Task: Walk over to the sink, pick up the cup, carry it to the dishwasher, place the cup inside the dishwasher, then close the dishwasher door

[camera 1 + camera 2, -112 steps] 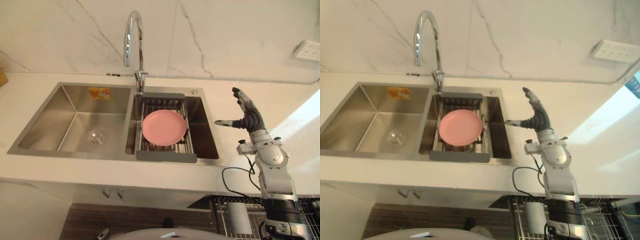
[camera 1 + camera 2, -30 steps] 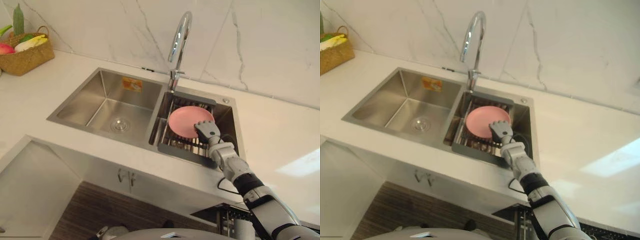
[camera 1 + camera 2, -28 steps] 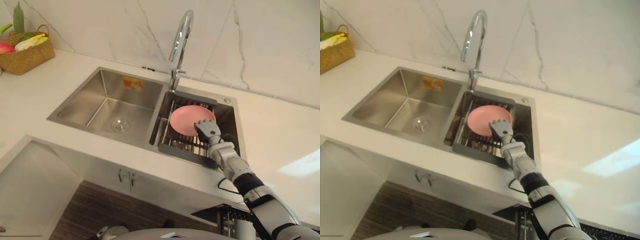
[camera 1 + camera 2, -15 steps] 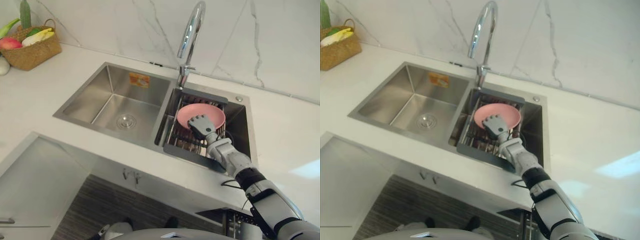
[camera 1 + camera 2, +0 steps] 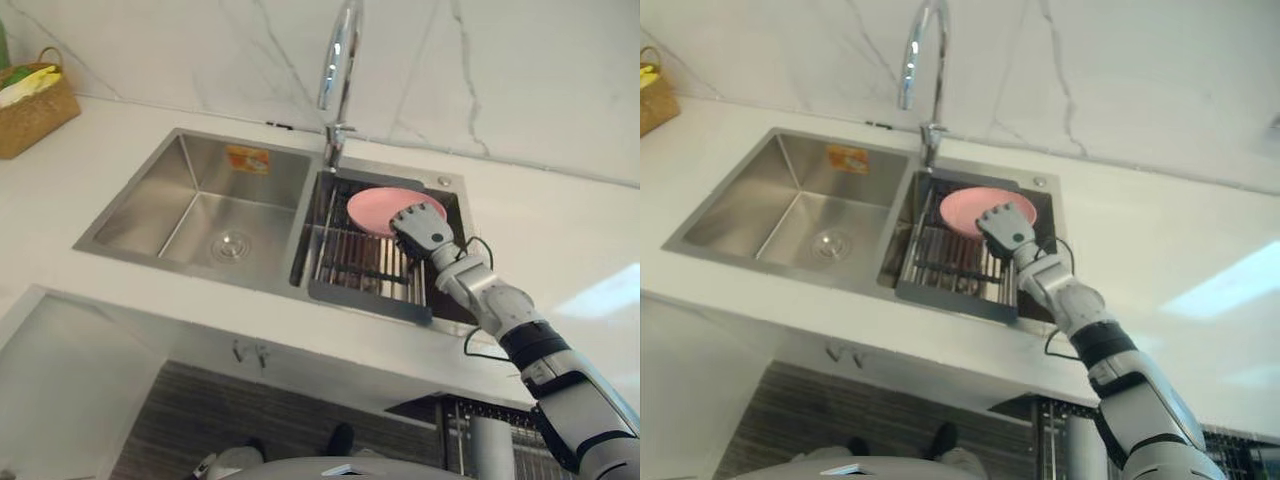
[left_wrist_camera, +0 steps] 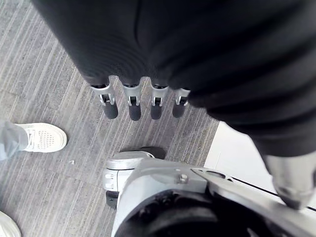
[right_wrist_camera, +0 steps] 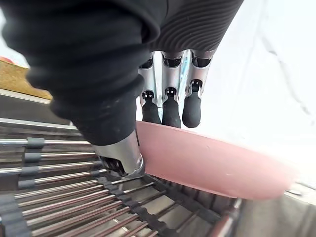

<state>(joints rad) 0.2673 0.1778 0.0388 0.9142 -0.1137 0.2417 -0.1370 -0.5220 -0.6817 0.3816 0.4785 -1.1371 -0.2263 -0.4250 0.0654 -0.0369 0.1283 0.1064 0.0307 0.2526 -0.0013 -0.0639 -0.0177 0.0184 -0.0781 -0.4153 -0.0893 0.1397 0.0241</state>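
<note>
Though the task names a cup, the left eye view shows a pink plate [image 5: 370,208] at the far edge of the sink rack [image 5: 360,268], the right hand [image 5: 420,225] on its rim: pickup is in hand. Left wrist view: the left hand [image 6: 131,106] hangs, its digits straight. Right wrist view: fingers [image 7: 171,112] over the rim, thumb [image 7: 118,155] below it, pinching the plate; round, no long axis, face up and slightly tipped, it next needs, I judge, a level lift.
</note>
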